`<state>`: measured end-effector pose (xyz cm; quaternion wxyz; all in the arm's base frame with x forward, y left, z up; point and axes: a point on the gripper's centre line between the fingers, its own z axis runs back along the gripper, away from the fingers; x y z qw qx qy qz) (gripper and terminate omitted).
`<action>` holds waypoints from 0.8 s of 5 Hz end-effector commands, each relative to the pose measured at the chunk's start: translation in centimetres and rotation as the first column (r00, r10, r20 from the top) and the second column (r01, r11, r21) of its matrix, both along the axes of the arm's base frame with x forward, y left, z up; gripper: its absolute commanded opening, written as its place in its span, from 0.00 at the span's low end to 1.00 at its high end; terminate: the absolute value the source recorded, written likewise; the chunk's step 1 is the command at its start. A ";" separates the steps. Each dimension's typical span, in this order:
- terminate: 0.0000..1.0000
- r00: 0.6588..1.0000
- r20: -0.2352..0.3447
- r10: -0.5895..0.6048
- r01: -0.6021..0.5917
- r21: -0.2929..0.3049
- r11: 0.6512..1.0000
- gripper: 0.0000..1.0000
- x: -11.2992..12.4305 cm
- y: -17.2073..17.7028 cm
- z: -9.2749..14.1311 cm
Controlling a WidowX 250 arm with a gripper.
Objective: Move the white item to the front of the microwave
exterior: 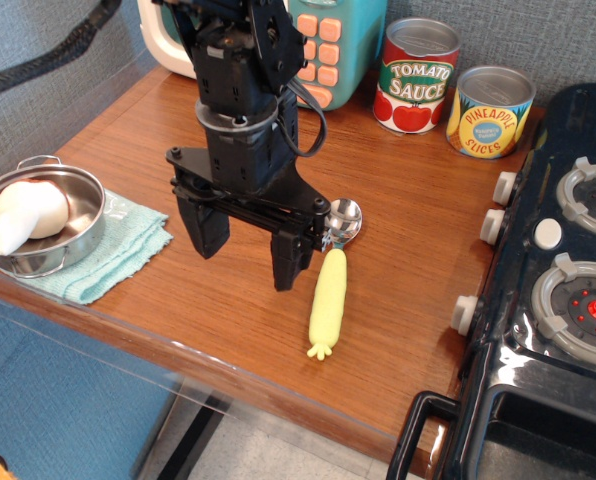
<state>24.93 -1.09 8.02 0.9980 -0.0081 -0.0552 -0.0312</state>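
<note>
White item lies in the steel pot, well apart from the microwave; the claw hangs released, empty. Nothing is moved yet.

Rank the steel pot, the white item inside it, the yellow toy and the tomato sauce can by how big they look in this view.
1. steel pot
2. tomato sauce can, farther back, so likely understated
3. white item
4. yellow toy

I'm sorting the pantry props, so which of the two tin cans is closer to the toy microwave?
The red tomato sauce can; it stands right beside the teal microwave, while the yellow pineapple slices can stands nearer the black stove.
</note>
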 end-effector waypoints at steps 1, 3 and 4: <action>0.00 1.000 0.000 0.000 0.000 0.000 1.000 1.00 0.0 0.0 0.0; 0.00 0.998 -0.007 0.061 -0.061 0.028 0.998 1.00 0.9 6.8 1.3; 0.00 0.993 0.001 0.115 -0.115 0.071 0.991 1.00 0.9 11.7 1.7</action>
